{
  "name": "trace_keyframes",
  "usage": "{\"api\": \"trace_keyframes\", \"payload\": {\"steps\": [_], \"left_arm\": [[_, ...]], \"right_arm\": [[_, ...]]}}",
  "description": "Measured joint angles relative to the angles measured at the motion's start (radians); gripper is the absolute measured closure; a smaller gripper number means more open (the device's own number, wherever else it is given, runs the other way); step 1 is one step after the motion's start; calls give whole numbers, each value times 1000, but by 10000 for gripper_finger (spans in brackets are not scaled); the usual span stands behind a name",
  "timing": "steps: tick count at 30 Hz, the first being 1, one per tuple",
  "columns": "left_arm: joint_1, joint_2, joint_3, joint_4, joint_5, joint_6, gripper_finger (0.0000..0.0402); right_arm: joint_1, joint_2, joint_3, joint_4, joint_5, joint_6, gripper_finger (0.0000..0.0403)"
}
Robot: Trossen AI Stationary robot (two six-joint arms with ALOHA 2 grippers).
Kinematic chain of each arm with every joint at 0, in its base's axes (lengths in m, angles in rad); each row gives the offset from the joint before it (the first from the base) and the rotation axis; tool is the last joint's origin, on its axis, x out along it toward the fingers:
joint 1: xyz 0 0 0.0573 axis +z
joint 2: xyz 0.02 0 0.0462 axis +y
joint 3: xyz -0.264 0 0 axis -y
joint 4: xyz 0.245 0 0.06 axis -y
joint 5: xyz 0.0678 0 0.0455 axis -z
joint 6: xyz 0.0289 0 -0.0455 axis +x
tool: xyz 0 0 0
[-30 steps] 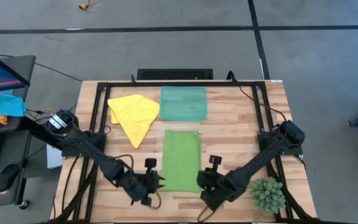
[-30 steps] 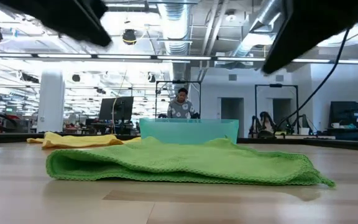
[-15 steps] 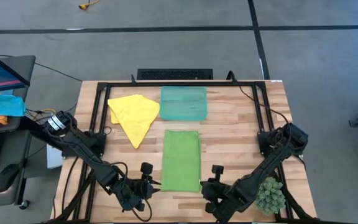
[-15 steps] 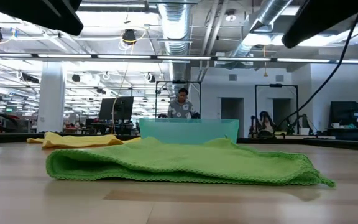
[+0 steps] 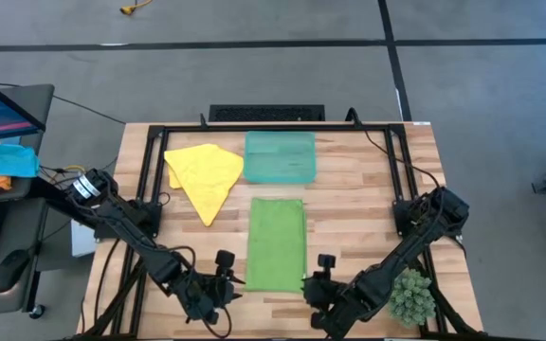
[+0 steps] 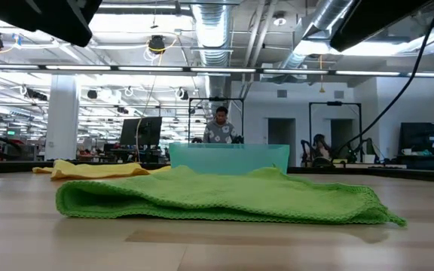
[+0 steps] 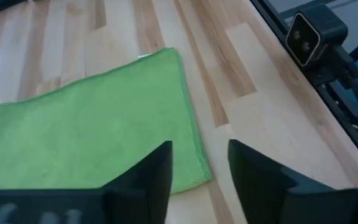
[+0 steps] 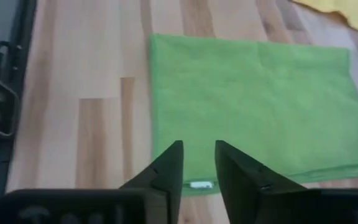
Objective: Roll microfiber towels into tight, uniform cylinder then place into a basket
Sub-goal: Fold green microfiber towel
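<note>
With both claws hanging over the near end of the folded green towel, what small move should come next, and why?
Probably lower both claws onto the near edge of the folded lime-green microfiber towel and pinch it to start the roll. The left claw and right claw both stand open and empty just above that edge, the towel lies flat and unrolled, and the translucent teal plastic basket holds no towel.

In the low view the green towel (image 6: 224, 202) hides only the bottom edge of the basket (image 6: 229, 157) behind it.
</note>
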Motion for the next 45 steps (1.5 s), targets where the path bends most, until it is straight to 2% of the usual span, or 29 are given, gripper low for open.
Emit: {"api": "trace_keyframes", "payload": {"steps": [6, 10, 16, 23, 30, 33, 35, 45], "left_arm": [[0, 0, 0, 33, 51, -43, 176], [0, 6, -2, 56, 29, -44, 156], [-2, 104, -3, 129, 2, 19, 159], [7, 183, -4, 142, -36, 44, 169], [54, 286, -3, 176, 2, 54, 173], [64, 303, 0, 174, -7, 24, 173], [70, 305, 0, 171, -5, 8, 173], [80, 307, 2, 115, -31, -59, 178]], "right_arm": [[4, 4, 0, 15, -22, 0, 249], [4, 44, -2, 22, -36, -2, 236], [2, 111, -2, 43, -63, 0, 223], [-21, 113, 0, 51, -110, -1, 221], [-44, 153, -3, 64, -163, -39, 222], [-45, 172, 6, 101, -171, -45, 221], [-44, 182, -4, 56, -181, -52, 220], [-51, 222, 2, 46, -185, -1, 223]]}}
